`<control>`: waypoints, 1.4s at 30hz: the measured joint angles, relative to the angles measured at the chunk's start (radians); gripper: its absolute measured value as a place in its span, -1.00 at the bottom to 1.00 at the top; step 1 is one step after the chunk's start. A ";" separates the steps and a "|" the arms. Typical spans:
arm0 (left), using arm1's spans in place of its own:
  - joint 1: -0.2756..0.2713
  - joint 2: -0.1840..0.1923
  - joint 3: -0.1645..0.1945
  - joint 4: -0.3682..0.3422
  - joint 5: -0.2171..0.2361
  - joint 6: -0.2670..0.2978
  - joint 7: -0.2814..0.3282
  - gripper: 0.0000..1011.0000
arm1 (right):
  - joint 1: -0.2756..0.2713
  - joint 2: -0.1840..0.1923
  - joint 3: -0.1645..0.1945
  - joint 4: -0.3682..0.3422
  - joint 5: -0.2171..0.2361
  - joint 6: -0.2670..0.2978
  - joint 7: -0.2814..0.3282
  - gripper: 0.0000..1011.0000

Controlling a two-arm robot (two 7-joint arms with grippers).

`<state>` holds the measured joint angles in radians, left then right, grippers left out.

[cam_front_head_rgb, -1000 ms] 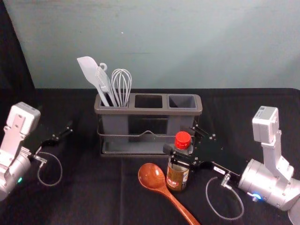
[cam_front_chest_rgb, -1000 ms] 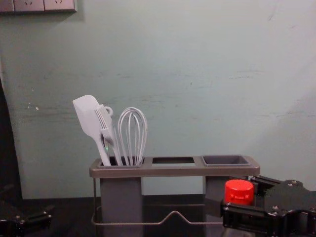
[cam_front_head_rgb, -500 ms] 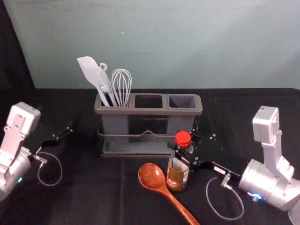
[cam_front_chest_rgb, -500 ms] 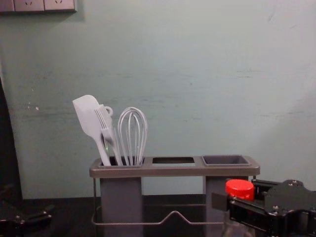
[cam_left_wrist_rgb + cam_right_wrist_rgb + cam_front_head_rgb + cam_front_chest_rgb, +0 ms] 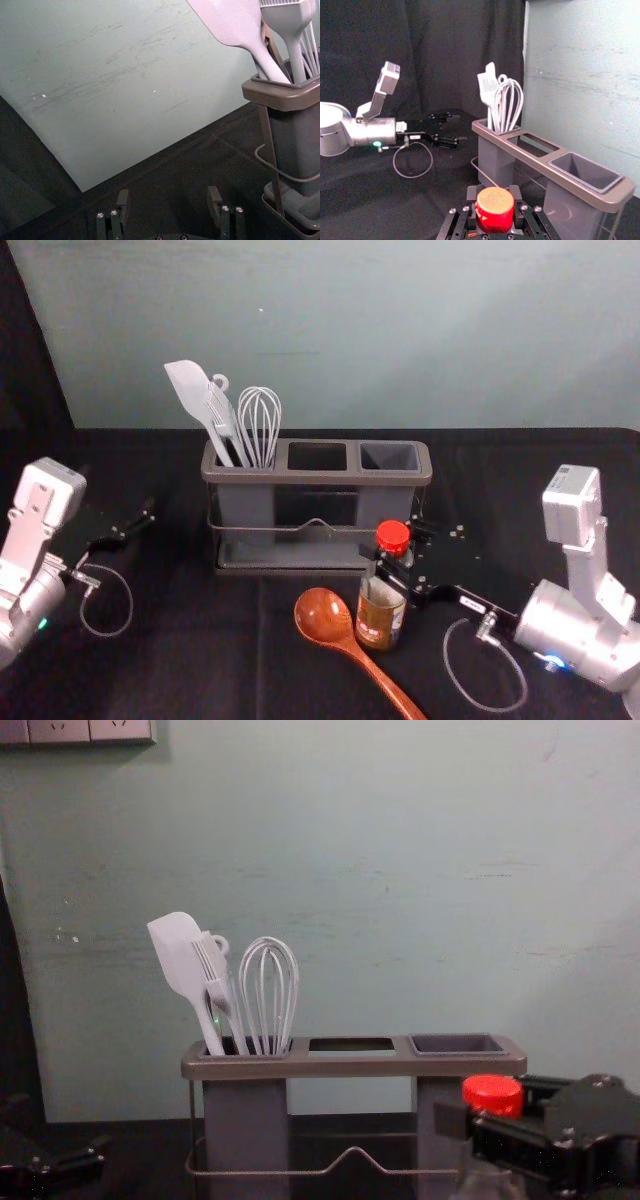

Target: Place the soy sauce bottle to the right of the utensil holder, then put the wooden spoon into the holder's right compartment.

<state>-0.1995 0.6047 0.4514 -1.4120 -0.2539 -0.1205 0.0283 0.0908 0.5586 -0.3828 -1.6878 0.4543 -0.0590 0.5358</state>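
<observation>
In the head view my right gripper is shut on the soy sauce bottle just below its red cap. The upright bottle stands before the right part of the grey utensil holder. The right wrist view has the red cap between the fingers of my right gripper. The wooden spoon lies left of the bottle, handle toward the front right. The holder's right compartment holds nothing. My left gripper is parked at the left; in its wrist view this gripper stands open.
A white spatula, a brush and a whisk stand in the holder's left compartment. Behind the holder rises a pale green wall. Black cloth covers the table, including the area right of the holder.
My right gripper has closed on the bottle's neck. The red cap has since shifted slightly right and up in the head and chest views, together with the gripper. The left arm has stayed still.
</observation>
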 joint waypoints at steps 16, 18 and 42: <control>0.000 0.000 0.000 0.000 0.000 0.000 0.000 1.00 | -0.245 0.146 0.220 -0.216 0.081 -0.030 -0.052 -0.22; 0.000 0.000 0.000 0.000 0.000 0.000 0.000 1.00 | -0.270 0.157 0.257 -0.225 0.087 -0.033 -0.057 -0.22; 0.000 0.000 0.000 0.000 0.000 0.000 0.000 1.00 | -0.083 0.067 0.260 0.013 0.090 -0.027 -0.040 -0.22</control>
<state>-0.1995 0.6047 0.4514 -1.4120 -0.2539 -0.1206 0.0283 0.0074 0.6255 -0.1229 -1.6746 0.5439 -0.0858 0.4955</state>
